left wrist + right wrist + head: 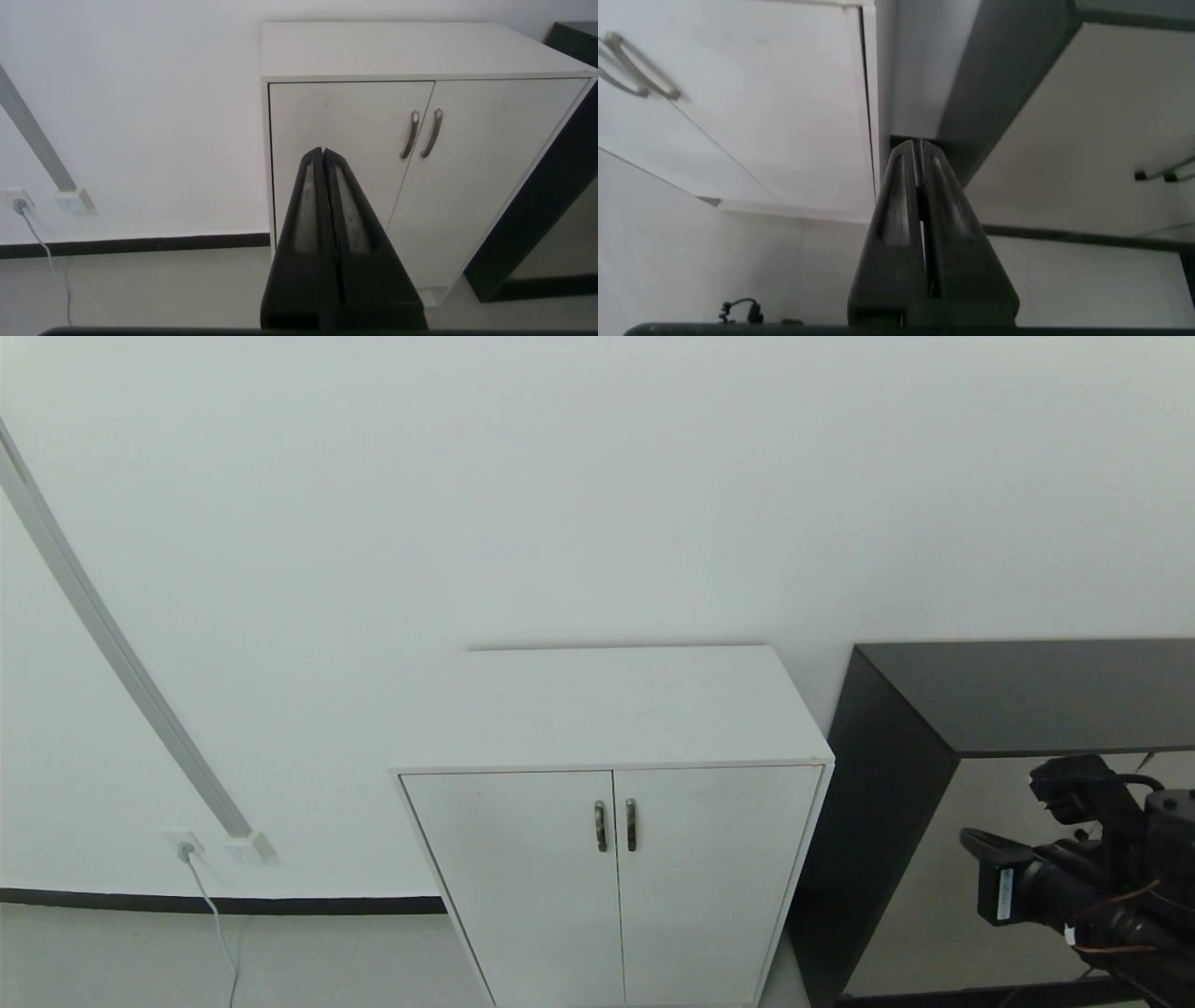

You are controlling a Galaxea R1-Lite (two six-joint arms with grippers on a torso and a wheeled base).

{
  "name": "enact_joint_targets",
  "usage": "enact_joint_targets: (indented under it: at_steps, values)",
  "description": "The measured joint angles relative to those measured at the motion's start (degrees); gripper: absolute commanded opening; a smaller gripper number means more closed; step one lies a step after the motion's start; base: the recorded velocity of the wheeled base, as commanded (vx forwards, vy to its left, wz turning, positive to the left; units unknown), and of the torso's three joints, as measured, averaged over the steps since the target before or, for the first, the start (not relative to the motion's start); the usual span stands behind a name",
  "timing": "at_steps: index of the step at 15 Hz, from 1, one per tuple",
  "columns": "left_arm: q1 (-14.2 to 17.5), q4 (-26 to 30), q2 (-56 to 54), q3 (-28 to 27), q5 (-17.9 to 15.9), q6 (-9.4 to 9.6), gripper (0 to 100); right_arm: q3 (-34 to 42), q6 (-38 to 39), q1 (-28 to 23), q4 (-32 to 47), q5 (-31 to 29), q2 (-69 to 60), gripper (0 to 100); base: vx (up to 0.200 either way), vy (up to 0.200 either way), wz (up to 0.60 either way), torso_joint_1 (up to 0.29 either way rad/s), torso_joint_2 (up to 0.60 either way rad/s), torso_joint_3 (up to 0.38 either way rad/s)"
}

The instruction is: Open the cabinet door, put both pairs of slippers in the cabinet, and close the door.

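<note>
A white cabinet (616, 709) stands against the wall, both doors closed. Its two metal handles (615, 825) sit side by side at the middle seam. In the left wrist view my left gripper (323, 153) is shut and empty, held some way in front of the left door (346, 159), to the left of the handles (421, 134). My right gripper (921, 145) is shut and empty too, low down and facing the gap between the white cabinet (775, 103) and the black one. My right arm (1083, 882) shows at the lower right of the head view.
A black cabinet (887, 784) stands right next to the white one on its right. On the wall to the left are a slanted cable duct (112, 644) and a socket (185, 846) with a white cable hanging to the floor. Bare floor (140, 289) lies before the cabinets.
</note>
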Motion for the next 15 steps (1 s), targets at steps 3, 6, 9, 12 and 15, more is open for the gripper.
enact_joint_targets:
  at_steps: [3, 6, 9, 12, 15]
  values:
    - [0.0, 0.0, 0.0, 0.0, 0.0, 0.0, 0, 5.5, 0.0, -0.1, 0.0, 0.3, -3.9, 0, 0.0, 0.0, 0.0, 0.0, 0.0, 0.0]
    - [0.0, 0.0, 0.0, 0.0, -0.1, 0.16, 0, 9.1, -0.1, 0.1, 0.4, 0.4, -8.6, 0, 0.0, 0.0, 0.0, 0.0, 0.0, 0.0]
    - [0.0, 0.0, 0.0, 0.1, -0.1, 0.17, 0, 10.4, 0.0, 0.3, 7.8, 0.9, -14.7, 0, 0.0, 0.0, 0.0, 0.0, 0.0, 0.0]
    - [0.0, 0.0, 0.0, 0.1, -0.1, 0.17, 0, 10.6, 0.1, 1.0, 19.6, 3.5, -23.5, 0, 0.0, 0.0, 0.0, 0.0, 0.0, 0.0]
    - [0.0, 0.0, 0.0, 0.1, -0.1, 0.17, 0, 10.6, 0.0, 1.5, 31.5, 7.0, -35.6, 0, 0.0, 0.0, 0.0, 0.0, 0.0, 0.0]
